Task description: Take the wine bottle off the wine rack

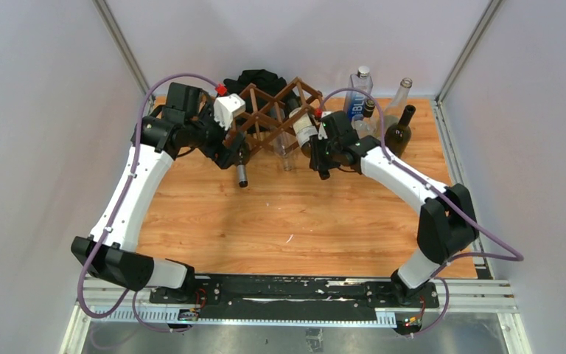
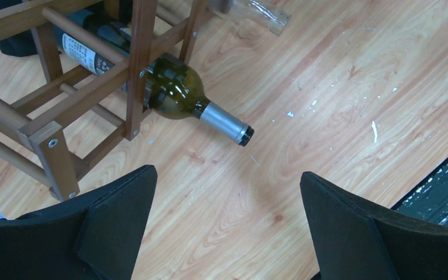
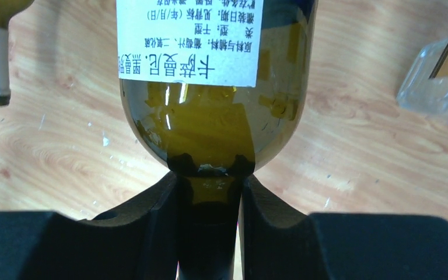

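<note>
At the left end of the wine rack, the left gripper hangs with its fingers spread wide and nothing between them. It is just in front of a second bottle, whose silver-capped neck pokes out of the rack. At the rack's right end the wine bottle lies among the slats, neck outward. The right gripper pinches that neck.
</note>
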### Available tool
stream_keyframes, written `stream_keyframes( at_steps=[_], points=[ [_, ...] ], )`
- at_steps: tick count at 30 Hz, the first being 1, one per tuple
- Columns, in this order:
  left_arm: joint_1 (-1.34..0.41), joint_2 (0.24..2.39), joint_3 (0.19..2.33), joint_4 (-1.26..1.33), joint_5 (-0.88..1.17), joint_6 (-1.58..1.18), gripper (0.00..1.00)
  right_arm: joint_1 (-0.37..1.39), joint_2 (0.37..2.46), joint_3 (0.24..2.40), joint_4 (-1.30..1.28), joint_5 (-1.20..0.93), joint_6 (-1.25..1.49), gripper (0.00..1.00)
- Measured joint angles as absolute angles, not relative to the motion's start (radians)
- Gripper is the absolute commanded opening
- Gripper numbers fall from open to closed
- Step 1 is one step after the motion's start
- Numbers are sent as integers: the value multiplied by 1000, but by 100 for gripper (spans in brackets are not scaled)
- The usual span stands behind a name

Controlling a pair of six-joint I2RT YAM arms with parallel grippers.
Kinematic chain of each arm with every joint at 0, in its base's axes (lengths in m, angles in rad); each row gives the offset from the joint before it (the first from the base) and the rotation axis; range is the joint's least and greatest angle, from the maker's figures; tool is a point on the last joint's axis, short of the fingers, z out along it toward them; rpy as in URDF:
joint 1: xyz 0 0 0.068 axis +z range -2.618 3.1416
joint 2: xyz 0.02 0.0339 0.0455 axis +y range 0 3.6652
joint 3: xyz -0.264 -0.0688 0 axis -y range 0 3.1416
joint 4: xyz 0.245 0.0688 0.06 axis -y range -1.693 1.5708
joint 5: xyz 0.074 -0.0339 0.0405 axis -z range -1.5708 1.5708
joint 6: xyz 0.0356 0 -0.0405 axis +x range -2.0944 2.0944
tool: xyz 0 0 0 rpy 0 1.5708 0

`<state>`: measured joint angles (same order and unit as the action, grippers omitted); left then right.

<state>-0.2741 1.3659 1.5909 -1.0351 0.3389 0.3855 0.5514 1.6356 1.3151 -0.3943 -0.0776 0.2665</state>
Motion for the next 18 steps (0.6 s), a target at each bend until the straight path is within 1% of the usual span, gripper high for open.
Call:
stream_keyframes(
  at_steps=[10, 18],
  points=[
    [-273, 1366, 1589, -1035, 355, 419, 100, 607, 1410, 1113, -395, -89, 368, 0],
    [-272, 1367, 1589, -1035, 355, 448, 100, 619, 1269, 1045, -440, -104, 435, 0]
  ],
)
